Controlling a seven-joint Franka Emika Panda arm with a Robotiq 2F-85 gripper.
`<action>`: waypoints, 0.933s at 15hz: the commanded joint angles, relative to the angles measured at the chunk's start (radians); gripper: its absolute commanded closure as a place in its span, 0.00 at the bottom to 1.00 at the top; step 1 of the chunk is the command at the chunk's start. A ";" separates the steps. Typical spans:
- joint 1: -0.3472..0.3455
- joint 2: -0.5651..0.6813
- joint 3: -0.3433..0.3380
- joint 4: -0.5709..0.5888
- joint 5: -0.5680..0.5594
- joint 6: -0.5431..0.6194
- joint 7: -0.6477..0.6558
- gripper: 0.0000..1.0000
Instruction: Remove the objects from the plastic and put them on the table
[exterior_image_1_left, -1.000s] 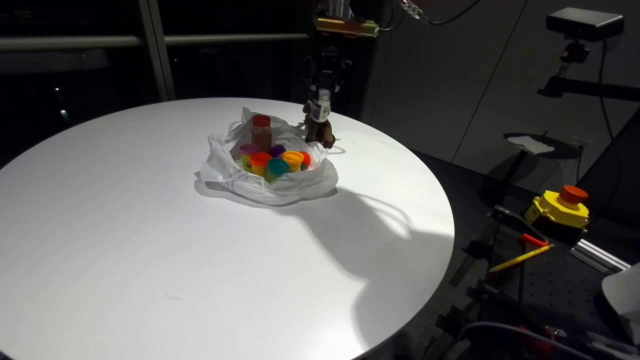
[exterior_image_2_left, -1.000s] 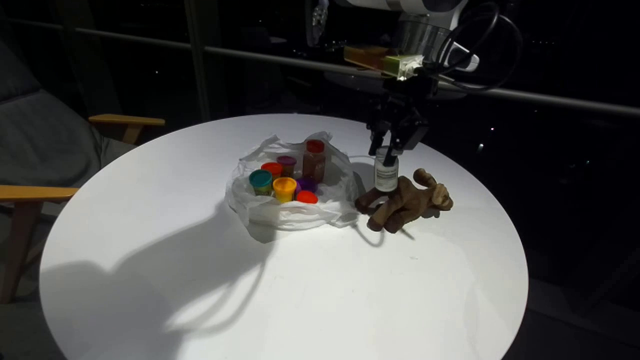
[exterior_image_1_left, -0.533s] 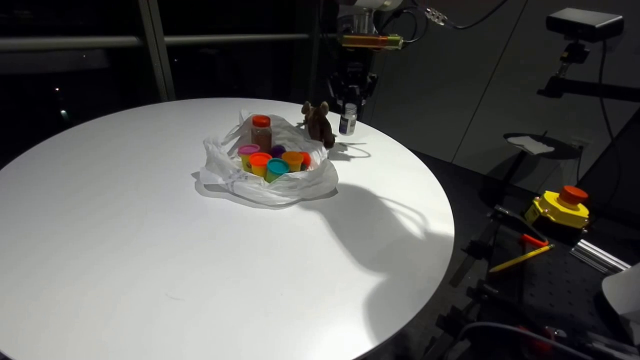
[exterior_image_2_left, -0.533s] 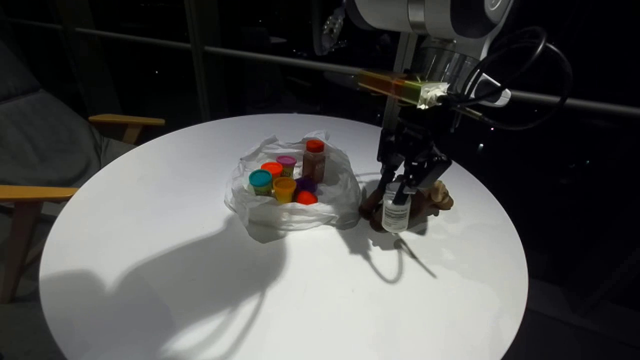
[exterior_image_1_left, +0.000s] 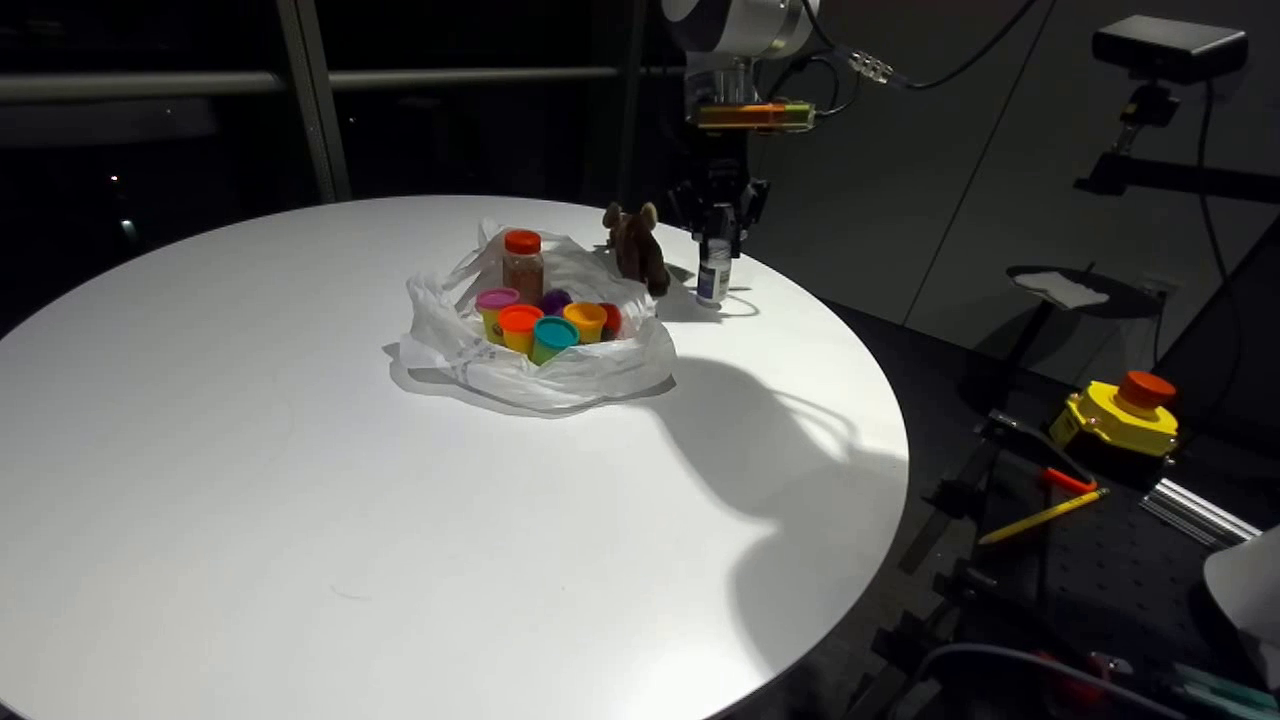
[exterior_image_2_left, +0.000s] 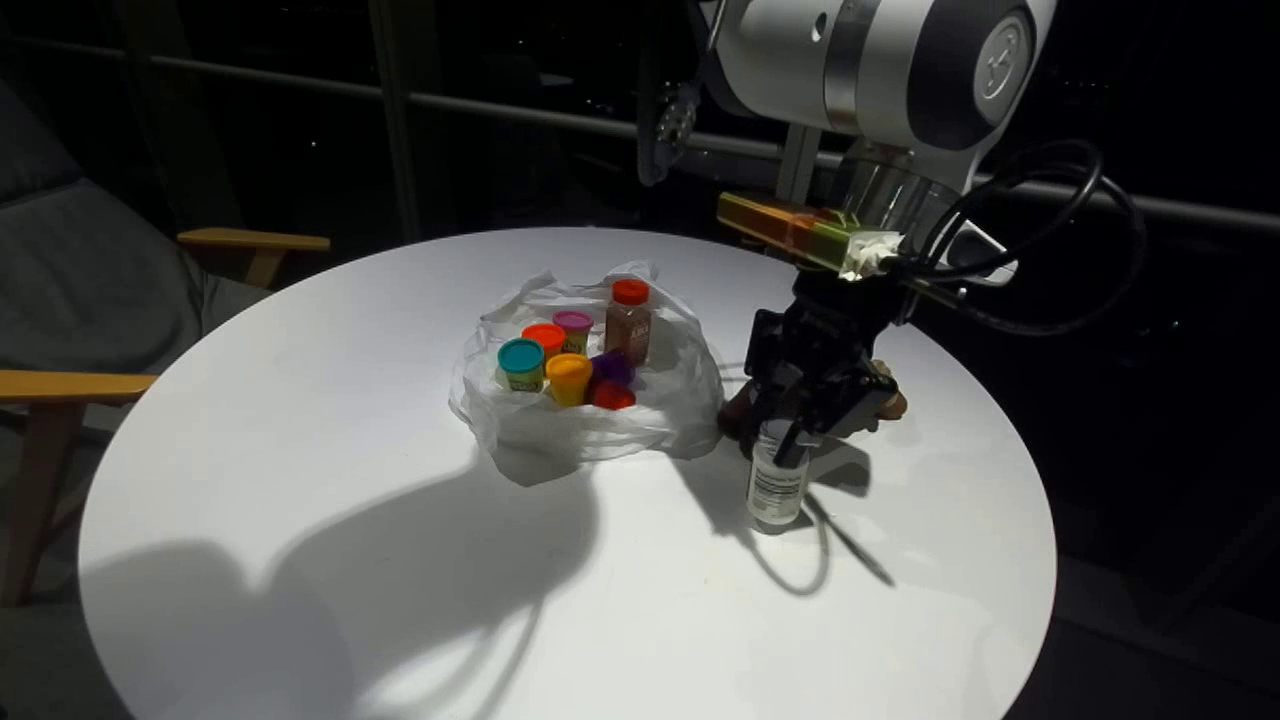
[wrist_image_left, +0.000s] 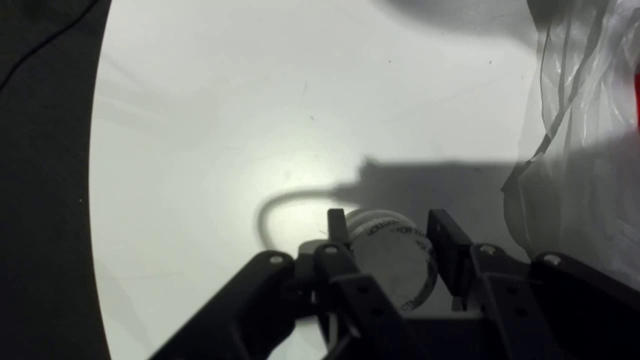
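The end effector (exterior_image_1_left: 720, 248) grips a bottle (exterior_image_1_left: 713, 285) near the plastic bag (exterior_image_1_left: 600, 372).

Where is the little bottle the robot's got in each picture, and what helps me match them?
In an exterior view: little bottle, above middle, slightly right.
In an exterior view: little bottle, below middle, to the right.
In the wrist view: little bottle, low, right of middle, in the gripper.
Shared landmark: plastic bag, left of the bottle in both exterior views, at the wrist view's right edge.
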 joint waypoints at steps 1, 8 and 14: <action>-0.027 0.023 0.015 0.055 0.025 -0.025 -0.024 0.30; 0.025 -0.009 0.023 0.045 -0.006 0.013 -0.021 0.00; 0.172 0.033 0.032 0.079 -0.136 0.162 -0.026 0.00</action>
